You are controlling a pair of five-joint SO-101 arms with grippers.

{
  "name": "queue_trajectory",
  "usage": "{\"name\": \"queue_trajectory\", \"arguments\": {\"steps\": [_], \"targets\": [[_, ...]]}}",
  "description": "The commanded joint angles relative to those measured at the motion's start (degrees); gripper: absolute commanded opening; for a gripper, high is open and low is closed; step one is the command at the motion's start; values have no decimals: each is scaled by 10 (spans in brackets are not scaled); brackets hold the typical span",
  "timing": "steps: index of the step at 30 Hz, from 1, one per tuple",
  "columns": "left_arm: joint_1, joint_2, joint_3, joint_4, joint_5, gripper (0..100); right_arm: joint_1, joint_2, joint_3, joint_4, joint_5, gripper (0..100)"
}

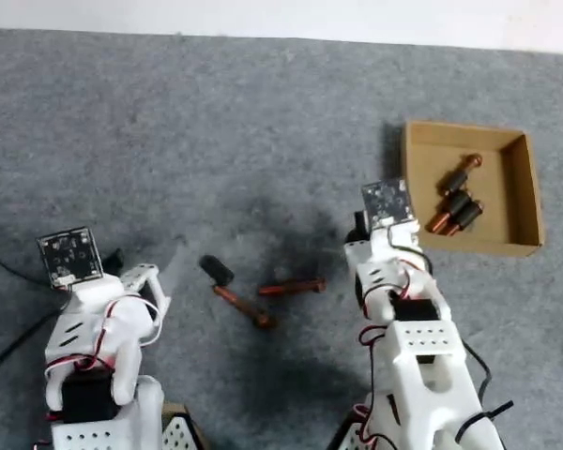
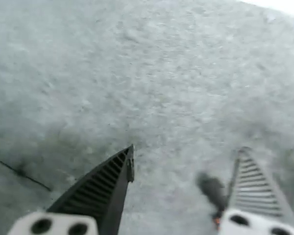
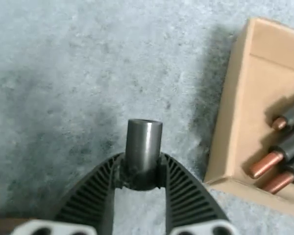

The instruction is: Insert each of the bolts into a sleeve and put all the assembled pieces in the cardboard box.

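beside cardboard box, right hand clamps sleeve; left hand spread wide.

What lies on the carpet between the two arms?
In the high view: a loose black sleeve, a slanted bolt and a level bolt, close together.

The cardboard box sits far right on the mat, with 3 assembled pieces lying side by side in it. Just left of the box, the right gripper holds a sleeve above the mat. In the middle lie 2 bolts: 1 bolt to the right, and another bolt to the left, touching a second sleeve at its far end. The left gripper is near that sleeve, on its left.
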Motion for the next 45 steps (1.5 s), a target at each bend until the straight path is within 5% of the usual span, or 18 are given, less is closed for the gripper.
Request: {"name": "queue_trajectory", "arguments": {"steps": [1,8,11,30,45], "targets": [[44,-7,-26,0,-133,255,15,-18,-5,-59,-4,5],[307,-3,25,4,-403,256,15,-18,5,-63,-4,5],[365,39,46,-1,-447,256,15,-18,4,-63,-4,5],[439,846,-347,-181,-553,257,36,-18,1,-64,-4,5],[440,1208,-638,-168,-572,257,34,-17,7,-103,-4,5]]}}
